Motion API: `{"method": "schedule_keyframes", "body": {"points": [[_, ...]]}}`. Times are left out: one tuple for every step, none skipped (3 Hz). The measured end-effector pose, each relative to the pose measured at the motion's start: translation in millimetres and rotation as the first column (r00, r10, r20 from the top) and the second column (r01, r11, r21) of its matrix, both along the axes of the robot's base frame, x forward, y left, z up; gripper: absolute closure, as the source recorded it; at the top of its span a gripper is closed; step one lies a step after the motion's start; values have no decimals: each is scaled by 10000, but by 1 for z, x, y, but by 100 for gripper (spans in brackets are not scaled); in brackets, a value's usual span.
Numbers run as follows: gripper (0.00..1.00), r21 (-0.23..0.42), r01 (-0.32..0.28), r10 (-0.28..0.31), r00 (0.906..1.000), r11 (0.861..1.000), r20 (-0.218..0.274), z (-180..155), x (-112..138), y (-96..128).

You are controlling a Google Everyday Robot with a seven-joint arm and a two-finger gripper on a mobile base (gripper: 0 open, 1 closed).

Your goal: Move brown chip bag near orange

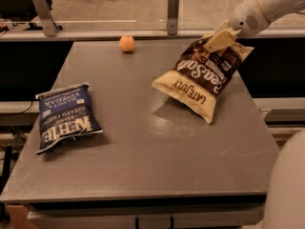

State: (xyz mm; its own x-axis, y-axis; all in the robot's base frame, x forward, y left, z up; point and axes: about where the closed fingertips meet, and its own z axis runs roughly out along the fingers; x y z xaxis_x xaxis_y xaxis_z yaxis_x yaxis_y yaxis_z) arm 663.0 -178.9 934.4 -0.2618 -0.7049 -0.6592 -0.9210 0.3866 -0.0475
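Note:
The brown chip bag (202, 78), dark brown and cream with "Sea Salt" and "LATE JULY" lettering, hangs tilted above the right part of the grey table (143, 142). My gripper (215, 40) is shut on its upper edge and holds it off the surface; a shadow lies under it. The orange (127, 43), small and round, sits near the table's far edge, left of the bag and apart from it.
A dark blue Kettle chip bag (66, 116) lies flat on the table's left side. A rail with metal posts (173, 12) runs behind the far edge. A pale rounded robot part (288, 185) fills the lower right corner.

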Motion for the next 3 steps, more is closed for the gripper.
{"method": "schedule_keyframes", "body": {"points": [[100,253,189,-187,9998,9995,-80,-8,40,12],[100,756,473,-506,9979,9960,415,9,73,29],[100,976,1230,-1375,9777,9876,1590,59,94,35]]}}
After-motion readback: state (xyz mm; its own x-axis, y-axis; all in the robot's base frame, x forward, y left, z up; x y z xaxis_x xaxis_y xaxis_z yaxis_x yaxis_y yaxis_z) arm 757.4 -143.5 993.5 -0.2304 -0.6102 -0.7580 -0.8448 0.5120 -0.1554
